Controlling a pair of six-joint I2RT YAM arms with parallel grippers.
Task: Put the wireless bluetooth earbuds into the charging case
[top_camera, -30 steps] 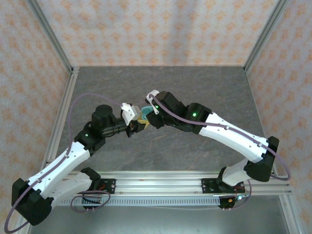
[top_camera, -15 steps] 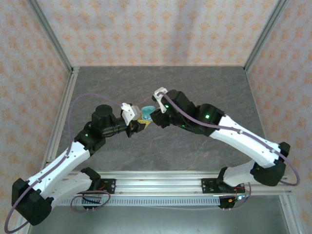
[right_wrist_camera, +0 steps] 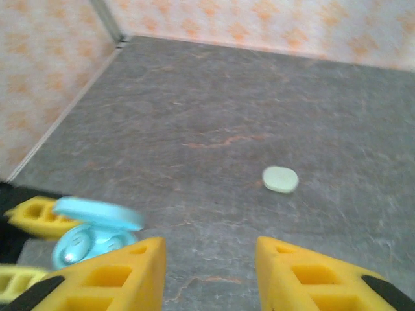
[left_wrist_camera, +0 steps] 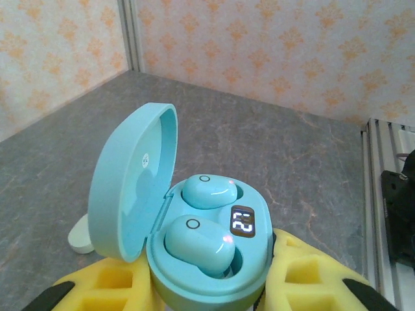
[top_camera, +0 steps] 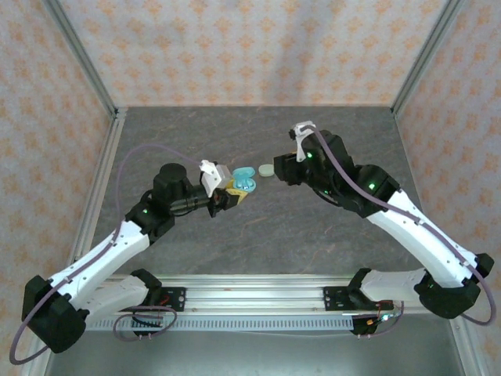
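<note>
The right tool has drawn back, parted and empty, while the left tool clenches the open case with both blue earbuds seated, so this pair looks done.

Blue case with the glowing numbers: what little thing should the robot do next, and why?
Probably bring the open, empty right gripper over and tip the lid shut. Both earbuds sit in their wells in the blue case, the left gripper holds the case, and the lid stands wide open.
</note>
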